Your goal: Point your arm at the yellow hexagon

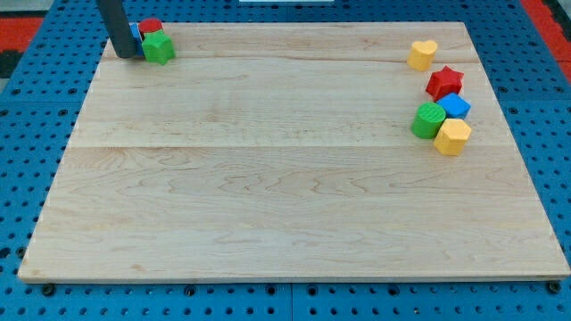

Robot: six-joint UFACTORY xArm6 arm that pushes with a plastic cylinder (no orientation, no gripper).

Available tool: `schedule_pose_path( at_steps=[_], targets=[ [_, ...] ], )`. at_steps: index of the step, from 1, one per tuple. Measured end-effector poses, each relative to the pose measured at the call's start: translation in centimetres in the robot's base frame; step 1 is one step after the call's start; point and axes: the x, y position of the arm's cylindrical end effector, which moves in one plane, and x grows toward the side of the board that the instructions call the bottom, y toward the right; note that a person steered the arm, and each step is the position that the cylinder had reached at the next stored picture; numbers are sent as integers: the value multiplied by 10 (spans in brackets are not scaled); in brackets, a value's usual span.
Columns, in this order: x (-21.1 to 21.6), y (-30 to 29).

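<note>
Landmark for this entry: the yellow hexagon (452,136), which sits near the view's right edge of the wooden board (285,196), roughly level with the board's middle seam.

Cluster around the hexagon: a green block (428,119), roundish in outline, touches it on its upper left. A blue cube (455,106) sits just above it, touching or nearly so. A red star (444,83) lies above the cube, and a yellow heart (422,54) lies further up again, slightly to the left and apart from the star.

My tip (126,55) rests far from the hexagon, diagonally up and across the board at the view's top left corner. I carry no pincer, only the dark rod, so nothing opens or closes and nothing is held.

Just right of my tip sits a green block (159,47), shape unclear, touching or nearly touching the rod. A red block (151,27) sits directly behind that green one, and a sliver of a blue block (136,32) shows between them and the rod.
</note>
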Motion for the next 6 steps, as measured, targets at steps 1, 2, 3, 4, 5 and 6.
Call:
schedule_pose_path(
  at_steps=[1,2,3,4,5,6],
  targets=[
    [15,37],
    [54,104],
    [120,158],
    [189,246],
    [234,335],
    [246,414]
  ],
)
